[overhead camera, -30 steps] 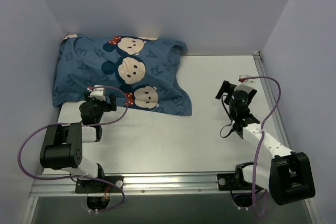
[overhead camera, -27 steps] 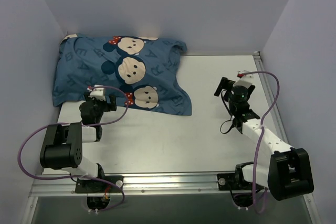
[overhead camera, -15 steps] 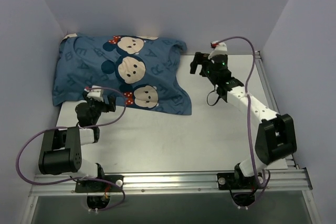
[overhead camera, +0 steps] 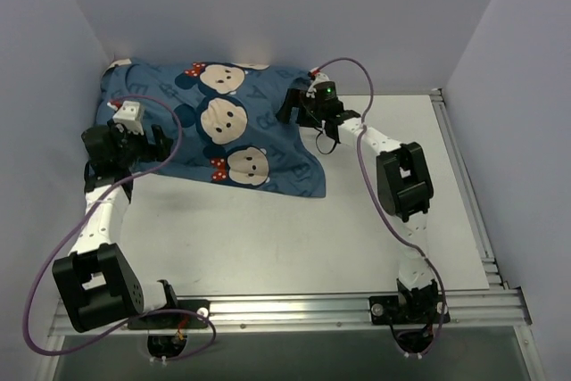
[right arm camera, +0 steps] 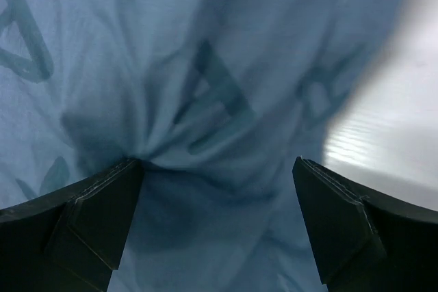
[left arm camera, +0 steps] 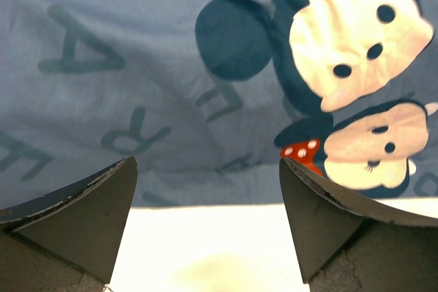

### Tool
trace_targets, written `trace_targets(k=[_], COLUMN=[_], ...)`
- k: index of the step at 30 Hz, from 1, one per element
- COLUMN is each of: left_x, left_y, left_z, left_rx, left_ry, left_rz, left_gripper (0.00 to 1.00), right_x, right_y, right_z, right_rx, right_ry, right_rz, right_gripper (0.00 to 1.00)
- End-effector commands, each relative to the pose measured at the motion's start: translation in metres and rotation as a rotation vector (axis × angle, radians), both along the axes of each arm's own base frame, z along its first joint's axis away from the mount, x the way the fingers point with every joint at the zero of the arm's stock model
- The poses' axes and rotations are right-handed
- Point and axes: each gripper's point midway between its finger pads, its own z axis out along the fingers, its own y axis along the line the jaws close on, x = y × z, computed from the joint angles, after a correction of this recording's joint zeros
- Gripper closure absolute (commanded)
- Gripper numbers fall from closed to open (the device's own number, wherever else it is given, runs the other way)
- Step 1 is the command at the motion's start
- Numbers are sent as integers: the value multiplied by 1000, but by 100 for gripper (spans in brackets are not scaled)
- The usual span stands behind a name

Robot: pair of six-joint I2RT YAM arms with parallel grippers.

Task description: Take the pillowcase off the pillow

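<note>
The blue pillowcase, printed with letters and mouse faces, lies at the table's back left. It covers the pillow, of which only a white sliver shows at the back edge. My left gripper hovers open over the pillowcase's left front part. In the left wrist view its jaws frame the fabric's front edge and bare table. My right gripper is at the pillowcase's back right corner. Seen from the right wrist, this gripper is open, with creased blue fabric filling the gap and nothing pinched.
Pale walls close in at the left, back and right. White table stretches right of and in front of the pillowcase. A metal rail runs along the near edge by both arm bases. Purple cables loop from each arm.
My right arm swung from the table's right side across to the pillowcase's back right corner. My left arm moved back and left over the pillowcase's left part. Both grippers stayed open.
</note>
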Motion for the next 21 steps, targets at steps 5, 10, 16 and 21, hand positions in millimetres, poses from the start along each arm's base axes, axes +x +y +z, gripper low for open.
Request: trace_targets(k=[5,10,16,21], left_x=[-42,-49,-55,-59], left_y=[24,20,18,51], left_z=[-11,3,17,-7], left_rx=[84,87,149,323], left_ry=[274,240,248,401], left_rz=[112,92,39,81], left_gripper=[6,6,6,6], right_x=[-11,-9,-5,-26], right_y=[76,57,-28,-117], right_z=[14,30,78,58], right_rx=[175,214,231,87], right_ry=[11,8,-61,-19], right_rz=[136,98,-7,-34], right_gripper=[16,100,100,100])
